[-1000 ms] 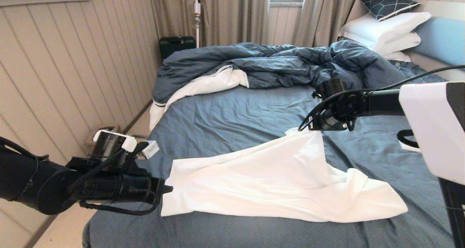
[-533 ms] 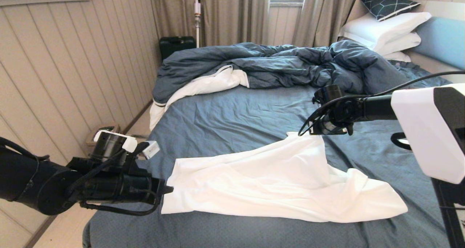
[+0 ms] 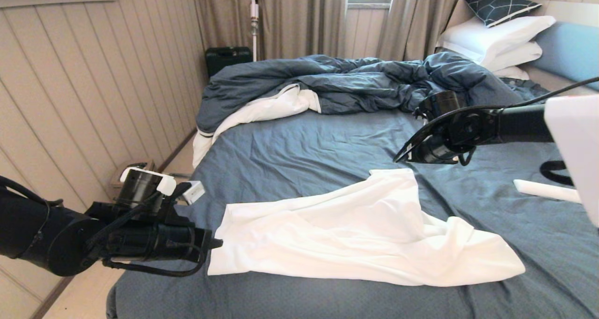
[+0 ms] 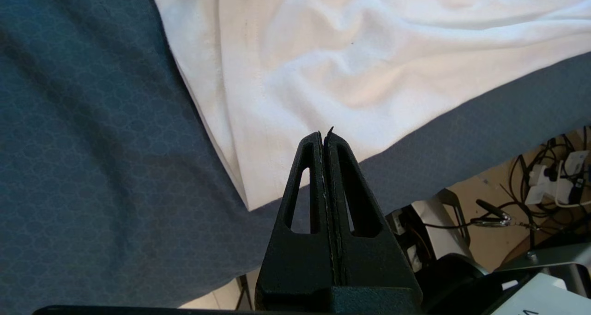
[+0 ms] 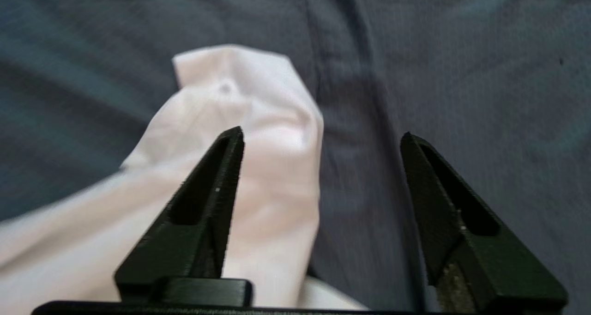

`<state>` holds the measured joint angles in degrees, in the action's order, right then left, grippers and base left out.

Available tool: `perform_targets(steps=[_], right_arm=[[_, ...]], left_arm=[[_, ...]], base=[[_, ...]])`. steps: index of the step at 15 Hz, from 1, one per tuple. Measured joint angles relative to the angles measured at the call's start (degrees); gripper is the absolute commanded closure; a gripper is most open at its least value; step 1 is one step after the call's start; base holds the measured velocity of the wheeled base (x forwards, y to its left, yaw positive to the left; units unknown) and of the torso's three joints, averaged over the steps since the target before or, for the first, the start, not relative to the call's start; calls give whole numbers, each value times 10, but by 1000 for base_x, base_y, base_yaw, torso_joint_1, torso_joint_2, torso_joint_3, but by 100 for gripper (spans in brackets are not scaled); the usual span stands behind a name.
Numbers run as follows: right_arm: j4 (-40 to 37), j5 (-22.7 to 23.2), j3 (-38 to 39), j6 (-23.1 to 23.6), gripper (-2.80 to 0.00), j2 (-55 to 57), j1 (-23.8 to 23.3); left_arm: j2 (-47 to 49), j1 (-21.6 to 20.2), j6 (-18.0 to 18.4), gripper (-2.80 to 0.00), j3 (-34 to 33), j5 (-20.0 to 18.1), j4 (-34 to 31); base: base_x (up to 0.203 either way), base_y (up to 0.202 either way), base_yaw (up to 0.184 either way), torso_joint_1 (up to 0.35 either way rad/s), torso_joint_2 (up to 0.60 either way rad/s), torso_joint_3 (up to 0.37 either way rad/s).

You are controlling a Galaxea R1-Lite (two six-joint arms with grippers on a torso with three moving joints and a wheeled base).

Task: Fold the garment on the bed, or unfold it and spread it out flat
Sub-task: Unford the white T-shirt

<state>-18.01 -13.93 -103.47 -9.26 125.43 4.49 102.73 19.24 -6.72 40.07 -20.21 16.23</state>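
1 bed (image 3: 299,146), 1 garment (image 3: 355,230), R claw (image 5: 321,139) apart, L claw (image 4: 324,135) pinched

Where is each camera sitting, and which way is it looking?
Head view: up on the robot's head, looking forward and down over the bed; shows both arms, the left gripper at the garment's near-left corner, the right gripper above its far corner.
Left wrist view: behind the shut left gripper, looking down at the garment's corner, bed edge and floor.
Right wrist view: behind the open right gripper, looking down at the garment's corner on the sheet.
Shared: all three show the white garment on the blue bed.
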Motion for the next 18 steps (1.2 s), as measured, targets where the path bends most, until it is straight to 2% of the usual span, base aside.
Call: perform_targets(steps=[5,7,9,10,12,15,18], right_arm=[[-100,12,193,-5,-280,-129,53],[-106,13,279,-6,-280,-166,72],[-86,15,345,-6,-280,-190,79],[-65,14,372,-7,0,-200,78],[-19,14,412,-7,0,-222,76],[-7,15,459,-7,0,-247,76],[10,31,494,-7,0,-256,56]], left_arm=[[-2,-10,-8,0,17,0,-1],[1,-23,-29,0,51,0,-9],[5,-26,-32,0,66,0,-18],[6,-27,-32,0,67,-1,-18],[9,-28,-32,0,64,-2,-18],[14,-28,-33,0,57,-2,-18],[18,-28,-33,0,56,-1,-14]], base=[[0,0,0,0,0,0],[0,0,0,0,0,0],[0,0,0,0,0,0],[0,0,0,0,0,0],[0,0,0,0,0,0],[0,0,0,0,0,0],[0,0,0,0,0,0]])
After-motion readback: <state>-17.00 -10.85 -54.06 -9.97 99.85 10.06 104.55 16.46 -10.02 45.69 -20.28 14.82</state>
